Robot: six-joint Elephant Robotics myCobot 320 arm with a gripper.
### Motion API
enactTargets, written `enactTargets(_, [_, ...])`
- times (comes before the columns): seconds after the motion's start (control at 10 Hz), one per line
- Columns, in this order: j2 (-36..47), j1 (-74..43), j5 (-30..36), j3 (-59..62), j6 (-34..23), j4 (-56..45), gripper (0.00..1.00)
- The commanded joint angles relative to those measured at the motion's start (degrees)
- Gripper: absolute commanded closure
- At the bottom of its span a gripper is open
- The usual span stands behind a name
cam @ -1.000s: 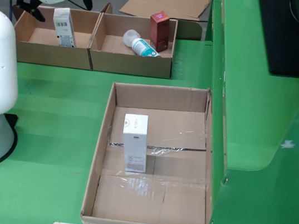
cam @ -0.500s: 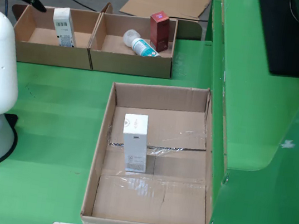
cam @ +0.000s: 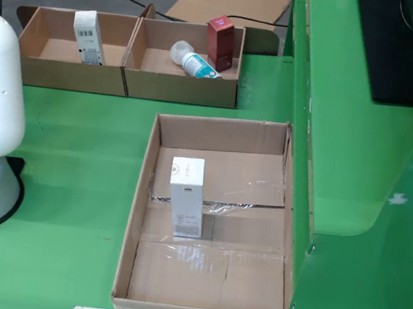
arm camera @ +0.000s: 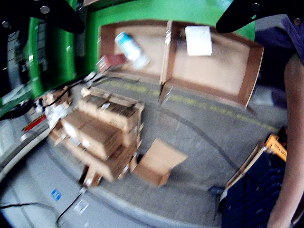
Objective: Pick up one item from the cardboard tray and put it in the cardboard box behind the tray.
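A white carton (cam: 186, 196) stands alone in the cardboard tray (cam: 135, 214) on the green tabletop (cam: 79, 174), not yet picked; the claw (arm camera: 152, 14) hangs spread and empty (blurred) above the cardboard box (cam: 182, 81) behind.

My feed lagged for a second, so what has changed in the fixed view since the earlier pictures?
The claw rose up and left, almost out of the fixed view, carrying nothing. The white carton stays in the left cardboard box; the red carton, white bottle and the tray's white box have not moved.
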Motion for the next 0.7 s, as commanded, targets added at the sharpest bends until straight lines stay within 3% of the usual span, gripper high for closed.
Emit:
enactTargets(0.0, [1.47,5.92,-12.06,7.11,-5.4,16.05,0.0])
enactTargets(0.1, [1.47,5.92,-12.06,7.11,-5.4,16.05,0.0])
enactTargets(0.3, [0.02,12.31,-25.41,7.11,-14.14,30.38,0.0])
enactTargets(0.6, [0.02,12.31,-25.41,7.11,-14.14,30.37,0.0])
